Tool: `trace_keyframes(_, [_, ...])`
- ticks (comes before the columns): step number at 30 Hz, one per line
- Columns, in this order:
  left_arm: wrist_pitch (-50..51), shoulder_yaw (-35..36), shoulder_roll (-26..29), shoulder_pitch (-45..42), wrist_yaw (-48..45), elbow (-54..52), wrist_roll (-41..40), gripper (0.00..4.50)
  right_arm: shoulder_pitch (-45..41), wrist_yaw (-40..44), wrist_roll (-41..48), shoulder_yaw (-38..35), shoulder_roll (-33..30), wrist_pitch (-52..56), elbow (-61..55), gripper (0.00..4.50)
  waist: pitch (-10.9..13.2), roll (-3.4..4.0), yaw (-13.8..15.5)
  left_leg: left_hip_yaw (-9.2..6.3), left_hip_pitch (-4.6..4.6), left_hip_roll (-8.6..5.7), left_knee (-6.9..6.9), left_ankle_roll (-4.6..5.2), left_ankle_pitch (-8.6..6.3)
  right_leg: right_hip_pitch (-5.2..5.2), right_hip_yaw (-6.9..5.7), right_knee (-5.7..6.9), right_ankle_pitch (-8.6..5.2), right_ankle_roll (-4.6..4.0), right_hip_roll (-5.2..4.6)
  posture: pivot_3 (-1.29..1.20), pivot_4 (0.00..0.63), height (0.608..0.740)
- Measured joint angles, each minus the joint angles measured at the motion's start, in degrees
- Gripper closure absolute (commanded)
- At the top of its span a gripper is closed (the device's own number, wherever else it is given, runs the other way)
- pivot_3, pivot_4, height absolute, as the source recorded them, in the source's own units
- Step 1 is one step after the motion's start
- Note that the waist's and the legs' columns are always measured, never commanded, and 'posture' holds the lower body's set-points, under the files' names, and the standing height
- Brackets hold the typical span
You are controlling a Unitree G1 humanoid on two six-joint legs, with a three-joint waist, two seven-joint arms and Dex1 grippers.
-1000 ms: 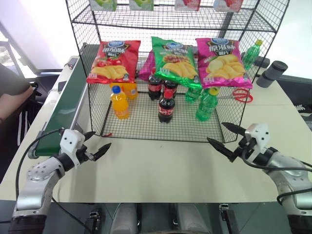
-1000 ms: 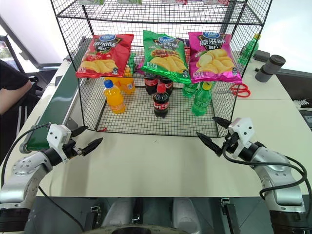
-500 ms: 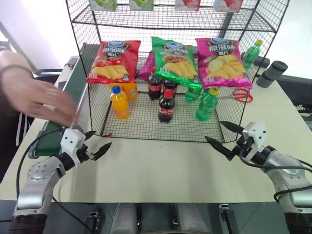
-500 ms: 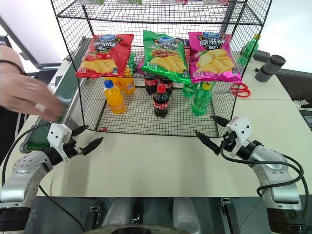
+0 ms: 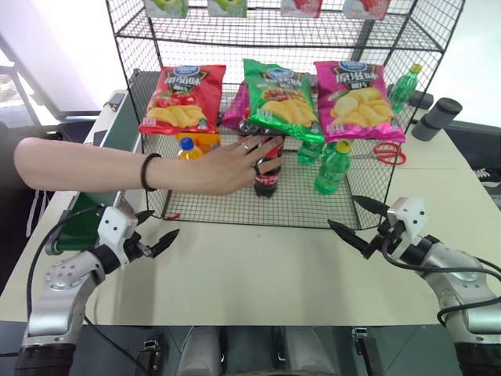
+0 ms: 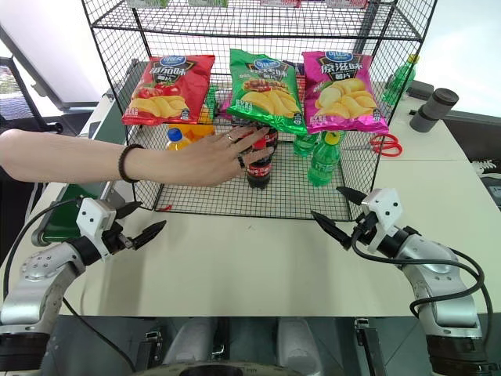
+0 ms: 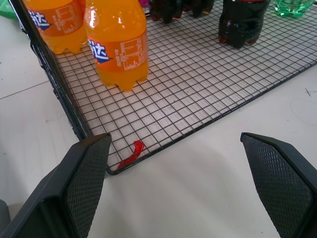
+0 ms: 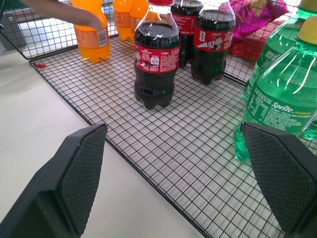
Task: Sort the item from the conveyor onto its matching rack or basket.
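Person's hand [image 5: 235, 163] on cola bottle [image 5: 267, 177] in rack [image 5: 235, 204] — both tools spread, empty.

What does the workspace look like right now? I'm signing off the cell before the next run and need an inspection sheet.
Surface: pale table, bare between the end effectors.
Job's things: front cola bottle upright on the rack floor, a person's hand on it; two more cola bottles behind; conveyor at the robot's left, partly hidden by the arm.
Clutter: orange bottles, green bottles, three chip bags, red scissors, grey cylinder, a red scrap at the rack's corner.
End effectors: left end effector and right end effector both open, empty, above the table.
Cables: black cables along both arms.
Surroundings: a person's arm reaching in from the left.
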Motion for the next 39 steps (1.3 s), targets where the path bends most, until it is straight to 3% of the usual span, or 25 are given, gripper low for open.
trace_keyframes(39, [2.1, 0.0, 0.0, -1.6, -0.2, -0.3, -0.8, 0.0, -1.2, 0.8, -0.6, 0.0, 0.1, -0.7, 1.1, 0.03, 0.0, -0.01, 0.0, 0.02, 0.03, 0.0, 0.06, 0.01, 0.0, 0.03, -0.01, 0.06, 0.04, 0.08, 0.13, 0.0, 0.15, 0.74])
